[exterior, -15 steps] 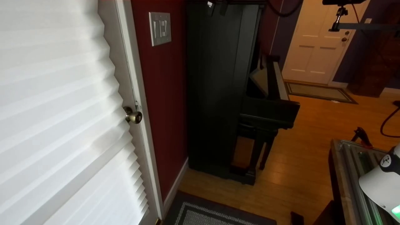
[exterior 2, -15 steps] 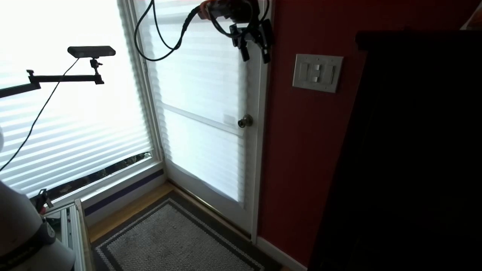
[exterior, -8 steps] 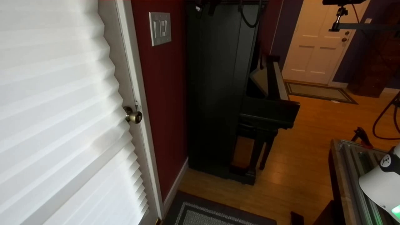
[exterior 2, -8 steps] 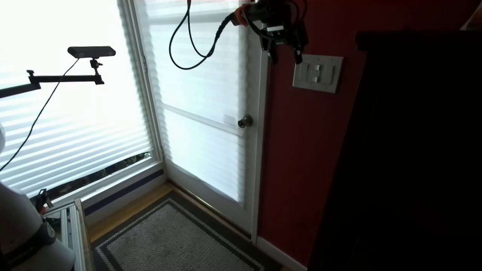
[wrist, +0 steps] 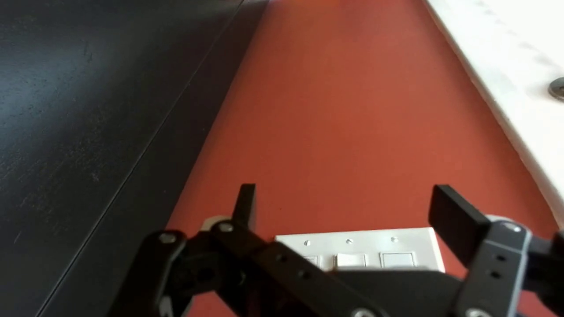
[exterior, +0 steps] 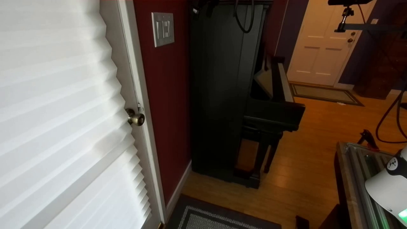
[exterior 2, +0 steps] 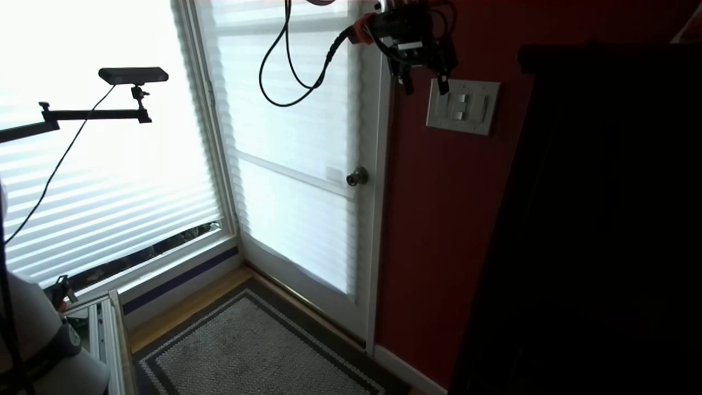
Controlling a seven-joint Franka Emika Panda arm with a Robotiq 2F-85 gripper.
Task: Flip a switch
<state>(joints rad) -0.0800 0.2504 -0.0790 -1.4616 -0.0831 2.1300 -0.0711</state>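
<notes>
State of the hand [wrist: 343, 200]: fingers [wrist: 456, 220] spread well apart, red wall [wrist: 348, 132] showing between the tips in the wrist view; it hangs near the switch [wrist: 370, 246].

Position of the switch: fixed to the wall, low in the wrist view, its lower part hidden behind the hand; pale plate, three panels side by side, a row of screws above them; in both exterior views it sits between the door [exterior 2: 307, 230] and the dark piano [exterior: 219, 95].

Clearance: in an exterior view one finger overlaps the upper corner of the switch on the door side, by line of sight; where the piano stands behind the hand, a strip of wall shows between hand and switch; the two are apart.

Surroundings: round brass knob [exterior 2: 357, 176] on the door, lower than the switch; black cable [exterior 2: 335, 46] looping down from the hand; grey rug [exterior 2: 230, 340] at the foot of the door; worktop [exterior: 348, 178] with metal rails, pale arm [exterior: 386, 190] overlapping it.
</notes>
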